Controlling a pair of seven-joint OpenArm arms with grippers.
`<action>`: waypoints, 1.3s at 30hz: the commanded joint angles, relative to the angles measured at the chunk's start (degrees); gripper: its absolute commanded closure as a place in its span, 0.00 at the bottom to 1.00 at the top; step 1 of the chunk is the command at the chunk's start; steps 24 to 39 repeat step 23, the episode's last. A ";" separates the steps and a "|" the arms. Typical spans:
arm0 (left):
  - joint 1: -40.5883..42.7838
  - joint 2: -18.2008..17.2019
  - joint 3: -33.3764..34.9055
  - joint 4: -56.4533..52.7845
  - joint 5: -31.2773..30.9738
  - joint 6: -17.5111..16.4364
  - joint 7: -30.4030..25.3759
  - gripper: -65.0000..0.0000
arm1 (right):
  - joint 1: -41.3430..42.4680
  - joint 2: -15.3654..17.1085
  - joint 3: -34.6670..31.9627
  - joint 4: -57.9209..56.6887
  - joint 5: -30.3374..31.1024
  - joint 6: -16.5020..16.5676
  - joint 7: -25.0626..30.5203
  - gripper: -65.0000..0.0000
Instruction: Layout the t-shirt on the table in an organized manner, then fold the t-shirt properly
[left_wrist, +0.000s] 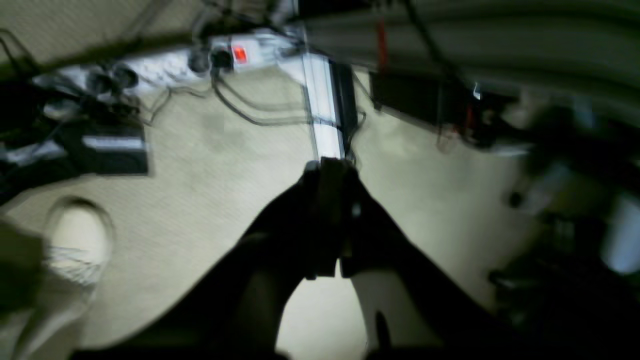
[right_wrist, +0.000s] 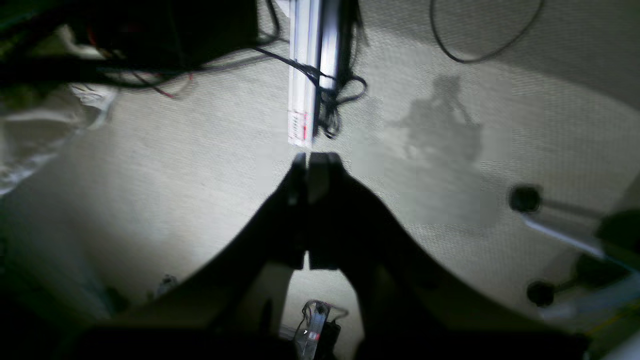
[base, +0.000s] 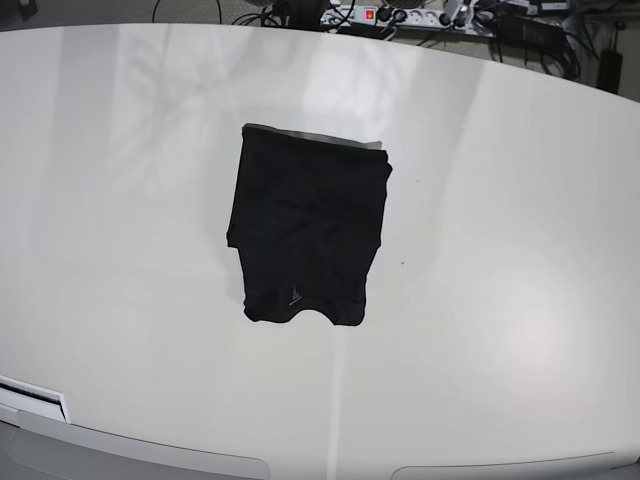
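Note:
The black t-shirt (base: 306, 230) lies folded into a compact rectangle near the middle of the white table (base: 500, 250), with a thin grey edge along its far side and a tiny light mark near its front. Neither arm shows in the base view. In the left wrist view my left gripper (left_wrist: 330, 170) is shut with nothing in it, pointing at a carpeted floor. My right gripper (right_wrist: 312, 161) is likewise shut and empty, over the floor in the right wrist view. The shirt appears in neither wrist view.
A power strip (left_wrist: 190, 60) and cables lie on the floor beside an aluminium post (left_wrist: 325, 110). The post (right_wrist: 305, 70) also shows in the right wrist view, with chair castors (right_wrist: 524, 198) at the right. A power strip (base: 385, 15) sits beyond the table's far edge.

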 joint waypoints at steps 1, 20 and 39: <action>0.07 0.90 0.90 -0.15 0.72 1.22 -1.31 1.00 | 0.28 -0.70 0.07 0.09 0.00 -0.11 0.42 1.00; -3.91 2.47 13.18 -0.37 -12.57 14.10 -5.92 1.00 | 8.57 -7.28 0.04 0.15 -7.13 -0.33 1.46 1.00; -3.91 2.47 13.18 -0.37 -12.61 14.12 -5.92 1.00 | 9.07 -7.26 0.04 0.15 -7.19 -0.09 1.42 1.00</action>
